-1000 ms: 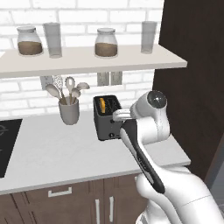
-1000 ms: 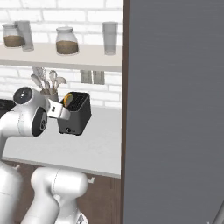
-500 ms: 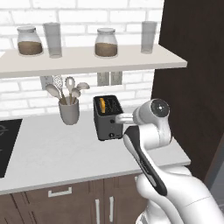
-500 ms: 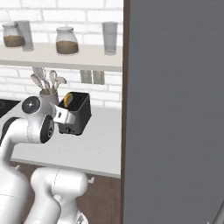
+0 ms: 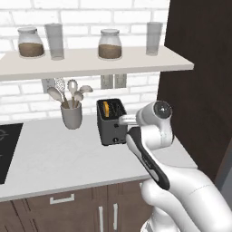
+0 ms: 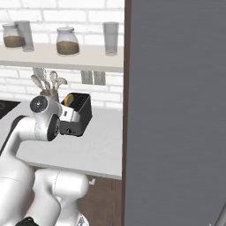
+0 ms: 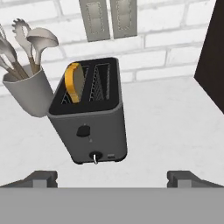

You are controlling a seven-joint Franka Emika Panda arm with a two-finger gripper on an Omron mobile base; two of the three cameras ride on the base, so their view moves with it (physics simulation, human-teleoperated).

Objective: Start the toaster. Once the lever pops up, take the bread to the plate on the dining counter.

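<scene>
The dark grey toaster [image 5: 111, 123] [image 6: 80, 115] [image 7: 92, 124] stands on the pale counter against the brick wall. The bread [image 5: 105, 108] [image 6: 68, 99] [image 7: 73, 82] stands upright in its left slot, with its orange crust poking above the top. A small round knob [image 7: 95, 156] sits low on the toaster's front. My gripper [image 7: 113, 178] is open, a short way in front of the toaster's front face and touching nothing. The plate and the dining counter are out of view.
A grey utensil cup [image 5: 71, 116] [image 7: 27, 91] stands just left of the toaster. A shelf [image 5: 90, 62] with jars and glasses runs above. A tall dark panel [image 5: 199, 81] [image 6: 176, 110] bounds the counter on the right, and a black cooktop [image 5: 7, 149] lies at far left.
The arm's elbow has shifted slightly while the hand stays in front of the toaster. The toaster and bread have not moved, and the gripper stays open.
</scene>
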